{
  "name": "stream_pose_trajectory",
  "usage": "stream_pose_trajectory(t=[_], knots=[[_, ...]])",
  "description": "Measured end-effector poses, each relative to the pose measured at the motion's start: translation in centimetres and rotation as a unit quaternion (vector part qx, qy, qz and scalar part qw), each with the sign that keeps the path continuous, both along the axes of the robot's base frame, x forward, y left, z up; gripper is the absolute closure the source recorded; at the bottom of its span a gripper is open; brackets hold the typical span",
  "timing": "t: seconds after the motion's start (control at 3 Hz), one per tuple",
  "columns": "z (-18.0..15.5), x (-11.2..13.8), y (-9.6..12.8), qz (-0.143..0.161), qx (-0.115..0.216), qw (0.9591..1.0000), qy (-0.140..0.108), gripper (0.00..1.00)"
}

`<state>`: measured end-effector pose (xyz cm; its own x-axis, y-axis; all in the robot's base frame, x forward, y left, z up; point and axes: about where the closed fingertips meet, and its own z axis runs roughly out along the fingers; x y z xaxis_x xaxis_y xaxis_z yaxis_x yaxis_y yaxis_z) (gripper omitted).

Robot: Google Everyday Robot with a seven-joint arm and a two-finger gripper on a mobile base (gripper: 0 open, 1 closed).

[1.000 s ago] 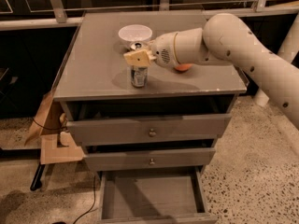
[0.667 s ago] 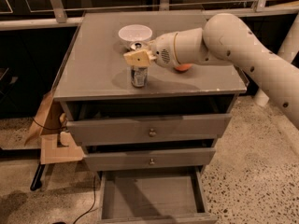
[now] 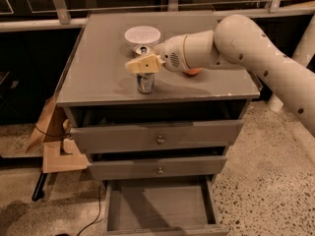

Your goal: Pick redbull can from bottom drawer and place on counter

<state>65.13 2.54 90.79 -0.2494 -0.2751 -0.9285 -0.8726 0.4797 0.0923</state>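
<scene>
The redbull can (image 3: 145,83) stands upright on the counter (image 3: 98,68), near its front edge and a little left of centre. My gripper (image 3: 141,64) sits around the can's middle and hides its middle part. The white arm reaches in from the right. The bottom drawer (image 3: 157,205) is pulled open and its grey floor is bare.
A white bowl (image 3: 142,34) stands at the back of the counter, with the redbull can's silver top (image 3: 142,49) just in front of it. An orange (image 3: 192,72) peeks out under my arm. The two upper drawers (image 3: 158,139) are slightly ajar. Cardboard (image 3: 56,149) lies on the floor at the left.
</scene>
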Motion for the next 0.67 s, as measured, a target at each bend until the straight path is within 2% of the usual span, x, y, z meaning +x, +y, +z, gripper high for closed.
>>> stream_pose_trajectory(t=[0.33,0.67], knots=[[0.00,0.00,0.00,0.000,0.000,1.0000,0.000,0.00],[0.00,0.00,0.00,0.000,0.000,1.0000,0.000,0.00]])
